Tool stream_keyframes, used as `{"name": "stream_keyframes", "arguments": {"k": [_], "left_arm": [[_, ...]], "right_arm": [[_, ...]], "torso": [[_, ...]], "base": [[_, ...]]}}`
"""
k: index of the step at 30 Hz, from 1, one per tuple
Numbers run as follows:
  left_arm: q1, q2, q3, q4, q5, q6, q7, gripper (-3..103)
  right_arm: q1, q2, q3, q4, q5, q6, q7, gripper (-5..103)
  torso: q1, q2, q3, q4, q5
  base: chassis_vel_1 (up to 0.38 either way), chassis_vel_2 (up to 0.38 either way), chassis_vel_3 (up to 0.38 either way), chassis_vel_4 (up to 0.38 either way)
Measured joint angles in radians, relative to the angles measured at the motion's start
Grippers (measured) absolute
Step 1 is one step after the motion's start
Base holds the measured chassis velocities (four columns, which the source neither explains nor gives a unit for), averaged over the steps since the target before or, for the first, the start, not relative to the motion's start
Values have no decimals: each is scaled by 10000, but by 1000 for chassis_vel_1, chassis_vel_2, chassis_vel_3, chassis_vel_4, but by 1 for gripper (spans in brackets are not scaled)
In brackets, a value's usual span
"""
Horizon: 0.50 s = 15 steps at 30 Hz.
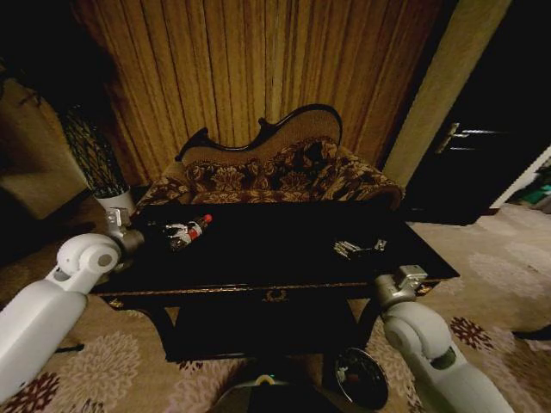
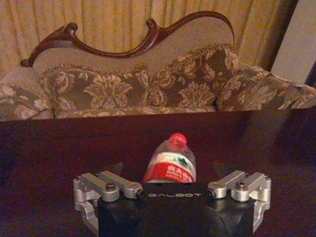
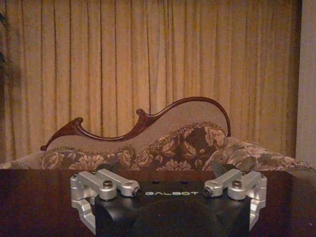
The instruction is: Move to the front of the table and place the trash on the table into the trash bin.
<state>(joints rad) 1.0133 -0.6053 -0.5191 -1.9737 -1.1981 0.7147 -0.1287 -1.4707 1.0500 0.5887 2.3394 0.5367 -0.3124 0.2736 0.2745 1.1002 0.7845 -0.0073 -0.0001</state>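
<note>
Glossy black worktop (image 1: 284,249) carries one bottle (image 2: 170,163). Left hand (image 2: 168,170) sits open, low behind the lying bottle; right hand (image 3: 168,173), open, hovers at the front edge. One bin (image 1: 362,379) stands below.

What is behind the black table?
Behind the table stands a floral sofa with a curved dark frame, and striped curtains hang behind that. The table covers the sofa's lower front and legs, so those cannot be seen.

The black table (image 1: 284,258) carries a bottle (image 1: 189,231).
</note>
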Motion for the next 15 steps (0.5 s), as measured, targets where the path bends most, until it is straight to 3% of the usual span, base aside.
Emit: {"name": "stream_keyframes", "arguments": {"k": [15], "left_arm": [[118,39,282,61,297,-3,26,100]], "right_arm": [[73,24,-27,-156,-67,56,18,100]], "torso": [[0,0,-1,-1,1]], "base": [[0,0,0,0]]}}
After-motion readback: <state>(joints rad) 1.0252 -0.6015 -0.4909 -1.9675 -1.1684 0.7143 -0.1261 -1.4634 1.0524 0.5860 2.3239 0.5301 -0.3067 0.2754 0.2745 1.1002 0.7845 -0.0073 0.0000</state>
